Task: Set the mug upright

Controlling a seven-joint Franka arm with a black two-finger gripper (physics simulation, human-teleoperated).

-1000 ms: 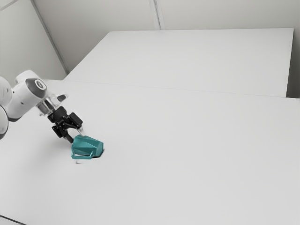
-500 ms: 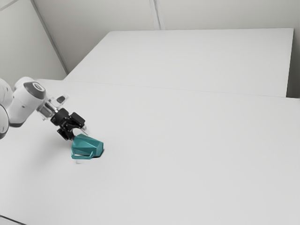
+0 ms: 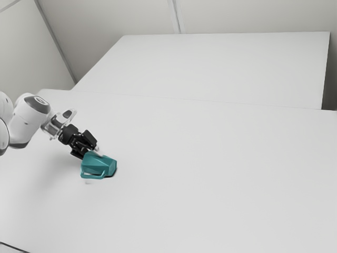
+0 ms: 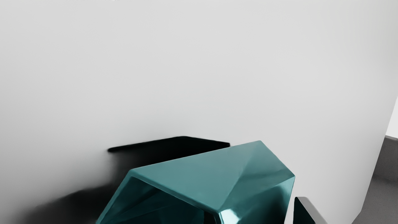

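Evidently, mug [image 3: 99, 165]: lying on its side on the table [image 3: 210, 158], mouth facing the gripper [image 3: 91, 154]
Gripper: standing open at the mouth, one fingertip [image 4: 305, 210] sitting outside the wall
Faceted wall: looking stiff, probably light, its glossy slants likely inviting slips
Rim [image 4: 174, 193]: seeming the best hold, fingers straddling one wall
Handle [image 3: 93, 177]: jutting sideways, possibly hindering a roll
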